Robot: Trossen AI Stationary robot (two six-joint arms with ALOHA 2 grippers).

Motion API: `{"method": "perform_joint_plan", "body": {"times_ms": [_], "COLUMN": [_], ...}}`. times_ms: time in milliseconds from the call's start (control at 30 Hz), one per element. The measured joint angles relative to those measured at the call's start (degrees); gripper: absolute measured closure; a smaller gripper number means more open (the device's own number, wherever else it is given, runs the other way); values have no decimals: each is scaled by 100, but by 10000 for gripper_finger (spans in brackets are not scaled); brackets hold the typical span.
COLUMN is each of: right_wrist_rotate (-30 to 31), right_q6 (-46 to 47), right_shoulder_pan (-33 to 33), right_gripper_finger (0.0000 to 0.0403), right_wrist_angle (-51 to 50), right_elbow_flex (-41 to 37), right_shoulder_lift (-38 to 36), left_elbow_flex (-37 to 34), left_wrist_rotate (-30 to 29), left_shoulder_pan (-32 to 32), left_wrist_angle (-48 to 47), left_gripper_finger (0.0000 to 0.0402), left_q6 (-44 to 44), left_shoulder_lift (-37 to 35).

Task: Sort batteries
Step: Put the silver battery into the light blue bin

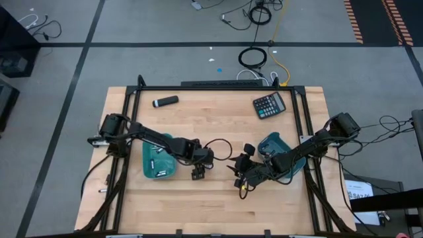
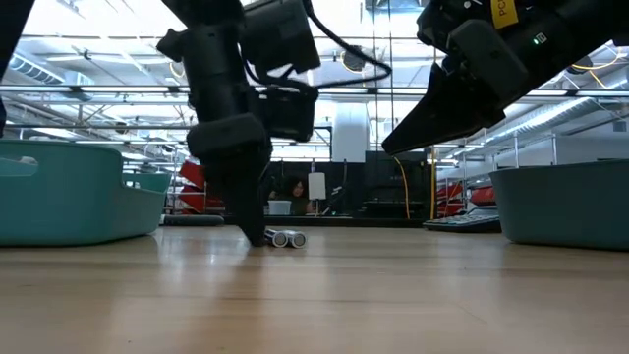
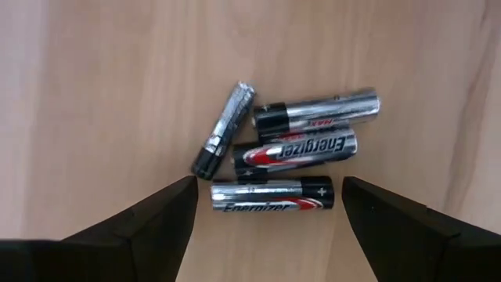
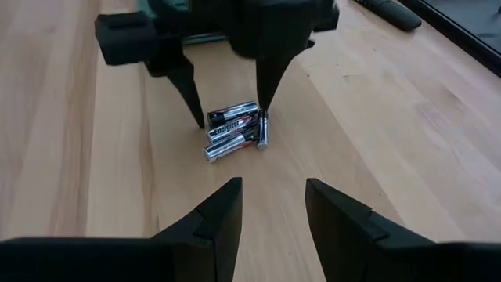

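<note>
Several silvery-grey batteries (image 3: 293,149) lie in a tight cluster on the wooden table, also seen in the right wrist view (image 4: 232,130) and the low view (image 2: 287,238). My left gripper (image 3: 268,188) (image 1: 197,174) is open and points down over them. Its fingers stand at either end of the nearest battery (image 3: 272,196) without touching it. My right gripper (image 4: 272,196) (image 1: 240,180) is open and holds nothing. It hovers a short way to the right of the cluster, facing it.
A teal bin (image 1: 158,158) sits left of the cluster with small pale pieces inside, and a second teal bin (image 1: 276,147) sits under the right arm. A black calculator (image 1: 269,104) and a marker-like cylinder (image 1: 165,101) lie toward the far edge. Bare wood lies near the front edge.
</note>
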Motion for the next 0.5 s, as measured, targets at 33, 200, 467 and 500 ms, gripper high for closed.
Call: {"method": "perform_joint_plan", "body": {"times_ms": [33, 200, 467, 500], "right_wrist_rotate": [-3, -4, -2, -2], "right_q6": [0, 0, 0, 0], "right_shoulder_pan": [0, 0, 0, 0], "right_gripper_finger": [271, 271, 271, 271], "right_wrist_angle": [-12, -18, -31, -31], "right_elbow_flex": [0, 0, 0, 0], "right_shoulder_lift": [0, 0, 0, 0], "left_elbow_flex": [0, 22, 16, 16], "left_wrist_rotate": [21, 32, 45, 45], "left_shoulder_pan": [0, 0, 0, -2], "left_wrist_angle": [-16, -4, 0, -7], "left_gripper_finger": [74, 74, 137, 157], "left_q6": [-2, 14, 157, 154], "left_shoulder_lift": [62, 174, 189, 190]}}
